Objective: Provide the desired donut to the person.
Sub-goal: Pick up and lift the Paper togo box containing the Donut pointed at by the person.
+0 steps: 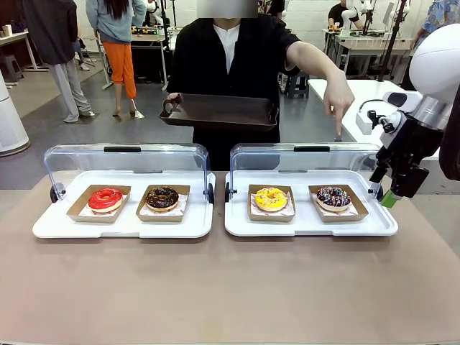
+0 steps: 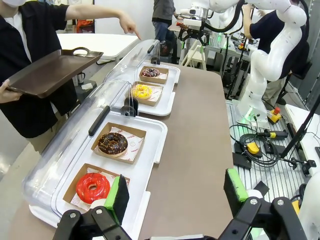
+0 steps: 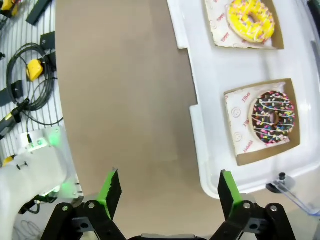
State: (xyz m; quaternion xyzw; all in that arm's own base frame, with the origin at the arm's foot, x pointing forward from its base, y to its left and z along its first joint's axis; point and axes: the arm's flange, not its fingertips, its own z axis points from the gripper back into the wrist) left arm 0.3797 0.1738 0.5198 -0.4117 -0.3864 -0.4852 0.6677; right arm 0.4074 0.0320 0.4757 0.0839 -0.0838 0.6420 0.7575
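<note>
- The paper liner (image 3: 243,131) under the sprinkled donut (image 3: 272,118) has short red words printed sideways along its edge, too blurred to read.
- The second liner (image 3: 220,26), under the yellow donut (image 3: 251,19), has the same red print, also illegible.
- No word, number or brand can be made out.

This is a robotics lab in an open hall. Far behind the brown table (image 1: 215,287), more workbenches (image 1: 363,44) stand on a bare grey floor (image 1: 43,100). On the table's near side, black cables (image 2: 243,137) and yellow plugs (image 2: 253,148) lie on a slatted metal base (image 2: 272,187).
</note>
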